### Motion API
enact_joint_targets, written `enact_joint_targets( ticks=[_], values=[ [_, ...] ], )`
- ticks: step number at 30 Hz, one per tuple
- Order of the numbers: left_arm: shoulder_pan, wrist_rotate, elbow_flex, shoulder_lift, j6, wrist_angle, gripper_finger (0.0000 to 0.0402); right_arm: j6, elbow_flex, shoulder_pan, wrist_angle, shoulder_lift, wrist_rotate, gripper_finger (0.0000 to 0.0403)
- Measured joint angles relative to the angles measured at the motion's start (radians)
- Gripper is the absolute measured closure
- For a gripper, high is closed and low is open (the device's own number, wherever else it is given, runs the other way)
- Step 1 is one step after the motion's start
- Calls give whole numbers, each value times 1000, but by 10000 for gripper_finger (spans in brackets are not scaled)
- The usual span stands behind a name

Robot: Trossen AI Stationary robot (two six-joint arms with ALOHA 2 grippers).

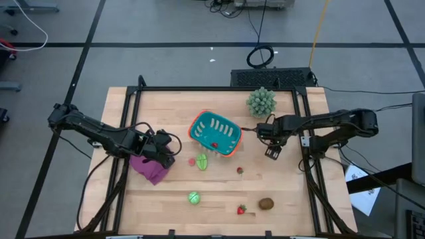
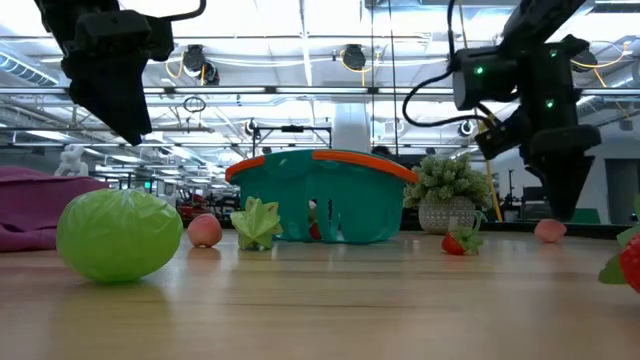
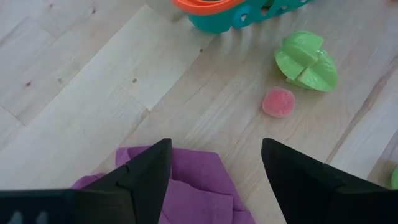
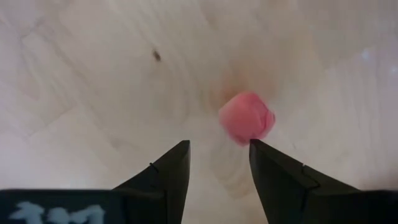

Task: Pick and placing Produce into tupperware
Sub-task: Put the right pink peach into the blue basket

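The teal, orange-rimmed tupperware [image 1: 214, 131] stands mid-table with one red piece [image 1: 214, 145] inside. On the wood lie a pink piece [image 1: 192, 160], a green leafy piece [image 1: 202, 161], a strawberry [image 1: 240, 170], a green round piece [image 1: 193, 197], another strawberry [image 1: 242, 210] and a brown kiwi [image 1: 266, 203]. My right gripper [image 4: 217, 146] is open just right of the tupperware, pointing down over a small pink piece [image 4: 246, 117] that lies ahead of its fingertips. My left gripper [image 3: 216, 149] is open above the purple cloth [image 3: 193, 186], left of the tupperware.
A spiky pale-green plant ball [image 1: 261, 101] stands near the far edge, behind the right gripper. The purple cloth [image 1: 151, 167] lies crumpled under the left gripper. Bare wood stretches along the table's near left and far left.
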Motion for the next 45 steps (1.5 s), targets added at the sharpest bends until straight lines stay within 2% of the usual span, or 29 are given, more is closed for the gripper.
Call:
enact_joint_targets(
  ticks=[27,36,45],
  values=[
    [0,0,0,0,0,0,149,-65,0,-117,44,-6,-47,243],
    [0,0,0,0,-1,0,149,-79,0,-133,71,-6,-50,191],
    [0,0,0,0,-1,0,149,-79,-18,-133,87,-6,-50,184]
  ],
)
